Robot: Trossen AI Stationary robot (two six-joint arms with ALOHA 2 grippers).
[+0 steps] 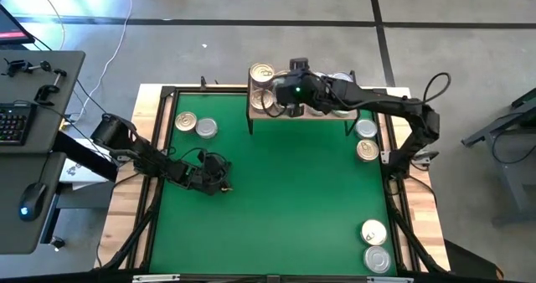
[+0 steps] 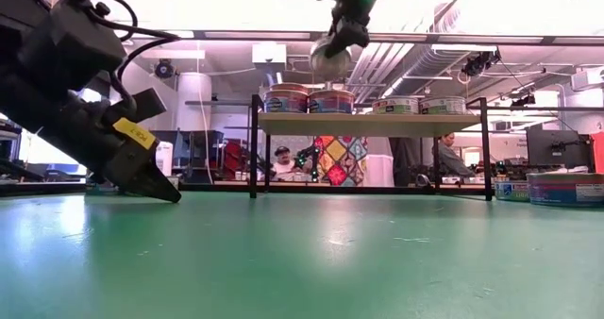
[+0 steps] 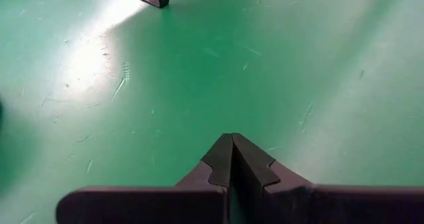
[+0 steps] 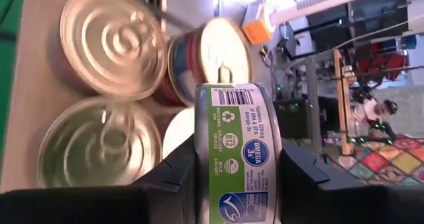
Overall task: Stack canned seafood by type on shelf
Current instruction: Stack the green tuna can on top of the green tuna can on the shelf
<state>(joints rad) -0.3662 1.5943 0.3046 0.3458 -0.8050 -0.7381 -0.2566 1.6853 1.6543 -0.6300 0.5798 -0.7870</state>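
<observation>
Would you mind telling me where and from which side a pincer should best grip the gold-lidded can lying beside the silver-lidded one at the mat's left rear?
Grip the gold-lidded can across its curved side wall, coming straight down from above. It lies flat, lid up, so the wall is reachable; keep the fingers off the side where the silver-lidded can sits close.

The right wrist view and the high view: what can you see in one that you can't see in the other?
Only the right wrist view shows the green label on the can in the right hand, and a person in the room behind. Only the high view shows the left hand, shut and low over the mat, plus loose cans such as one by the right edge. Both show the shelf with cans already on it, and the right arm above it.
</observation>
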